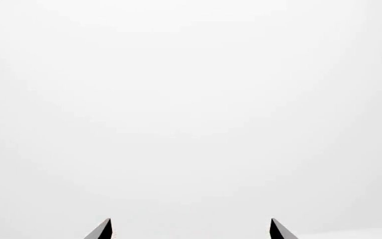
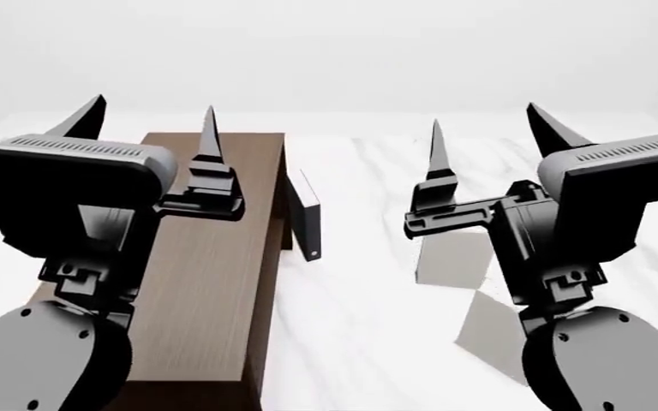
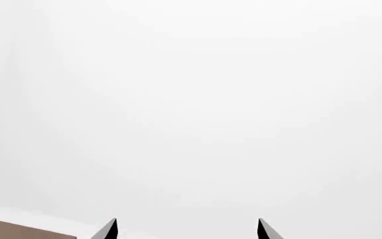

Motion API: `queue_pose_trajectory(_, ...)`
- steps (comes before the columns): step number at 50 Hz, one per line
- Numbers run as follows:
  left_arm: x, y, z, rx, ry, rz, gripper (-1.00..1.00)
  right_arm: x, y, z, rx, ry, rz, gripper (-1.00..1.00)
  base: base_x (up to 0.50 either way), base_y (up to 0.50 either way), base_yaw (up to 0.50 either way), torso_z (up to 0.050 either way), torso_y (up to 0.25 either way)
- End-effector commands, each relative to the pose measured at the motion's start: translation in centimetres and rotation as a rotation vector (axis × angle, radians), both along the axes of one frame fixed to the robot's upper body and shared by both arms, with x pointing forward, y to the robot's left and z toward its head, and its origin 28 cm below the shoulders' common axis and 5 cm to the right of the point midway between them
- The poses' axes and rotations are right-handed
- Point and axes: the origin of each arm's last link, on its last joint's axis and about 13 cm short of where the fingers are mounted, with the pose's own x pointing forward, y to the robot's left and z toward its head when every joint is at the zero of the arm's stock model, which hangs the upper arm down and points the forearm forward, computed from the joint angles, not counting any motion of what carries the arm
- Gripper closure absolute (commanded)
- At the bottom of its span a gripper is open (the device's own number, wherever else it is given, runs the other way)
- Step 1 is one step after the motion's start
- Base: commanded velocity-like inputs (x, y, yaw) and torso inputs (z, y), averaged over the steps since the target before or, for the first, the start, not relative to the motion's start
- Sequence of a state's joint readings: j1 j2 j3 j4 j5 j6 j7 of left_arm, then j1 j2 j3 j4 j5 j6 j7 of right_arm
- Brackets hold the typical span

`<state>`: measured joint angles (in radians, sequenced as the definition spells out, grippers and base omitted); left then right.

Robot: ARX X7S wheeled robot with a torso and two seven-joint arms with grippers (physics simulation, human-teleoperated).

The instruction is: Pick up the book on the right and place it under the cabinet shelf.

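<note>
While both black grippers hover with jaws spread and empty, the thin plain-white slab of a book (image 2: 452, 259) stands on the white marble tabletop (image 2: 363, 325) below the right gripper (image 2: 483, 137). It is well apart from the left gripper (image 2: 152, 128), which hangs over the large dark-brown wood-grain cabinet shelf (image 2: 209, 282). The right arm is judged the nearer.

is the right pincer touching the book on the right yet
Apart. In the head view the right pincer points up and away, open, well above the table, while the book stands upright below near the arm's base; nothing sits between its fingertips.
</note>
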<state>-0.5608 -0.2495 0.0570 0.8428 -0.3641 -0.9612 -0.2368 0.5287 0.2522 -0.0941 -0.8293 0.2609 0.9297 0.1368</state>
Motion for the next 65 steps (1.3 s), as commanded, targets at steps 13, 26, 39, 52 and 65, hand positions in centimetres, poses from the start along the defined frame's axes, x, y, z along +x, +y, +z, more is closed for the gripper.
queue_pose_trajectory(13,-0.4,0.0,0.0,0.0,-0.014,-0.004,-1.0,-0.6,-4.0,7.6,-0.286,0.292,0.084,-1.0,0.0,0.0,0.0,0.0,0.0)
queue_pose_trajectory(26,-0.5,0.2,0.0,-0.001,-0.019,-0.003,-1.0,0.6,-7.4,9.2,-0.436,0.614,0.136,-1.0,0.0,0.0,0.0,0.0,0.0)
queue_pose_trajectory(39,-0.7,0.1,0.2,0.007,-0.025,-0.007,-1.0,2.4,-9.7,8.8,-0.454,0.819,0.135,-1.0,0.0,0.0,0.0,0.0,0.0)
queue_pose_trajectory(52,-0.8,0.1,0.3,0.009,-0.024,-0.009,-1.0,2.7,-10.7,7.9,-0.469,0.939,0.111,-1.0,0.0,0.0,0.0,0.0,0.0)
queue_pose_trajectory(65,-1.1,0.4,0.5,0.017,-0.03,-0.008,-1.0,3.0,-10.8,6.3,-0.463,1.008,0.134,-1.0,0.0,0.0,0.0,0.0,0.0)
